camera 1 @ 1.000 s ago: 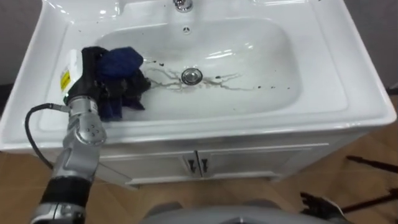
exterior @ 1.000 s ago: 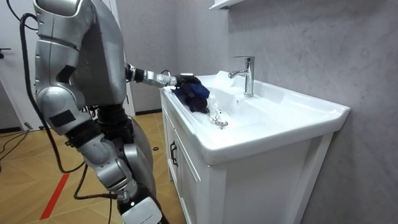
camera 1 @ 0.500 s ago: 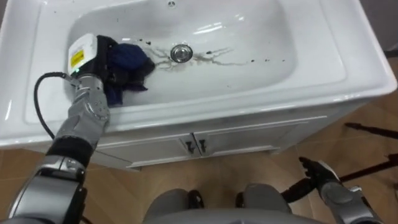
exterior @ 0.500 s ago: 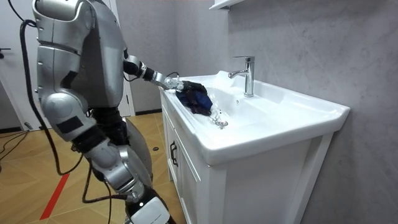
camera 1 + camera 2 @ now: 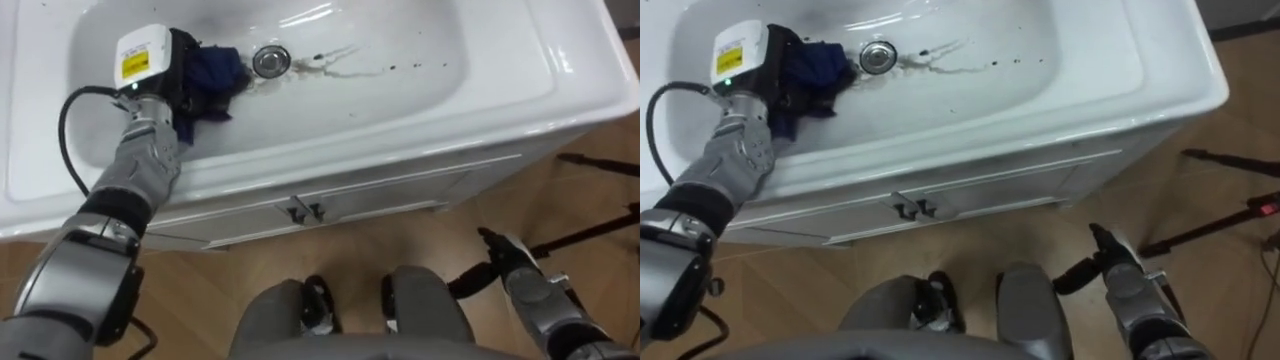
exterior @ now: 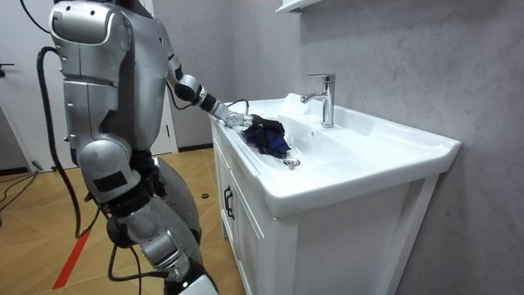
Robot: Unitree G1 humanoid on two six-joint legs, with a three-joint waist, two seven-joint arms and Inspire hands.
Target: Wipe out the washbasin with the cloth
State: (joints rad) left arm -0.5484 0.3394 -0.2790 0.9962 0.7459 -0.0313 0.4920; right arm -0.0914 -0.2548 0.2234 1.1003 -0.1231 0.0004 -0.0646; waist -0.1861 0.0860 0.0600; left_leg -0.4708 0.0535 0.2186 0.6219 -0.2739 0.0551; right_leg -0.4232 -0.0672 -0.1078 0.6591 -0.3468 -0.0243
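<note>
Nearest the robot, the right hand [image 5: 502,256] hangs low at its side over the wooden floor [image 5: 420,242], well apart from the work; I cannot tell whether its fingers are bent or straight. Beyond the floor stands the white cabinet [image 5: 390,192] with two small dark handles [image 5: 303,212] side by side where its doors meet. On top of it sits the white basin [image 5: 520,95], its front rim broad and glossy. The left arm reaches in over that rim from the left, and the left hand [image 5: 172,82] lies inside the bowl on its left slope, its dark fingers curled into a dark blue cloth [image 5: 216,68]. The cloth is bunched under and ahead of the hand, pressed on the bowl's wall, its far edge just beside the drain [image 5: 268,61]. From the drain, thin dark streaks [image 5: 345,62] and a few specks run to the right across the bottom of the bowl. In the room view the robot stands at the cabinet's front, at the room view's left, left arm stretched out to the bowl, and a chrome tap [image 6: 325,97] rises upright at the basin's back edge.
</note>
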